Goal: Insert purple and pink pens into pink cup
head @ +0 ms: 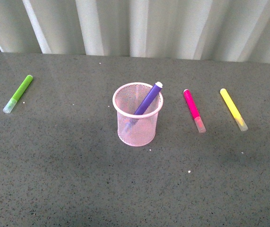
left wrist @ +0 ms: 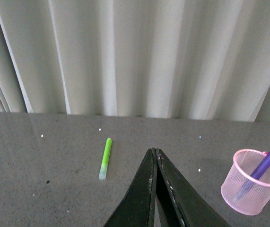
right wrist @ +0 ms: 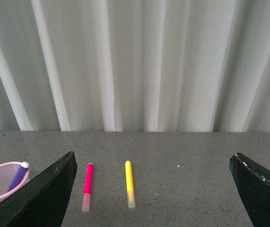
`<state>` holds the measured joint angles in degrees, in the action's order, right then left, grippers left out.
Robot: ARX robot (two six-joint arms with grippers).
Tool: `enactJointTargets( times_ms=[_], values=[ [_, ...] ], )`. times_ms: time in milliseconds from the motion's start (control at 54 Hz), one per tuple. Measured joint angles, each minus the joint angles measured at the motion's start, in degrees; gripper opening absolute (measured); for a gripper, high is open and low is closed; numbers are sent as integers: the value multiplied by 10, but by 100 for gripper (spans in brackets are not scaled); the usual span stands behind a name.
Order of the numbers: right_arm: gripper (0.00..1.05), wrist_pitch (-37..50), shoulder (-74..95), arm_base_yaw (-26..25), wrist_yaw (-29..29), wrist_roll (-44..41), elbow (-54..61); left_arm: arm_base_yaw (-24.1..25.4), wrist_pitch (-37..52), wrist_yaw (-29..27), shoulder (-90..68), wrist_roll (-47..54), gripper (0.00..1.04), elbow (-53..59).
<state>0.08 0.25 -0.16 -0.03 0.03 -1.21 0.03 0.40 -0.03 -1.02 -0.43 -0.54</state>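
Left end effector (left wrist: 154, 152): the 2 fingers are pressed together with nothing between them, touching no item. Right end effector (right wrist: 153, 154): the 2 fingers are spread wide apart and empty, with the pink pen (right wrist: 87, 187) and the yellow marker (right wrist: 130, 184) lying on the table (head: 78, 184) in the gap between them, well beyond the tips. Neither arm shows in the front view. The pink cup (head: 137, 135) stands upright near the middle of the table. The purple pen (head: 147, 99) is inside it, tilted, lower end down in the mesh and white tip leaning over the rim on the robot's right side. The pink pen lies flat on the table just to the right of the cup, apart from it, clear cap toward the robot. The yellow marker lies flat further right, roughly parallel to the pink pen and not touching it. The lime-green marker (head: 19, 93) lies flat well to the left of the cup, cap toward the robot. A pleated pale curtain (head: 149, 23) closes off the far edge of the table.
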Motion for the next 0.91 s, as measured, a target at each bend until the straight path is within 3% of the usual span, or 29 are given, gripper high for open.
enactJointTargets(
  times_ms=[463, 796, 907],
  values=[
    [98, 0, 0, 0, 0, 0, 0, 0, -3, 0, 8, 0, 4, 0],
    [98, 0, 0, 0, 0, 0, 0, 0, -4, 0, 8, 0, 55, 0],
    [98, 0, 0, 0, 0, 0, 0, 0, -4, 0, 8, 0, 77, 0]
  ],
)
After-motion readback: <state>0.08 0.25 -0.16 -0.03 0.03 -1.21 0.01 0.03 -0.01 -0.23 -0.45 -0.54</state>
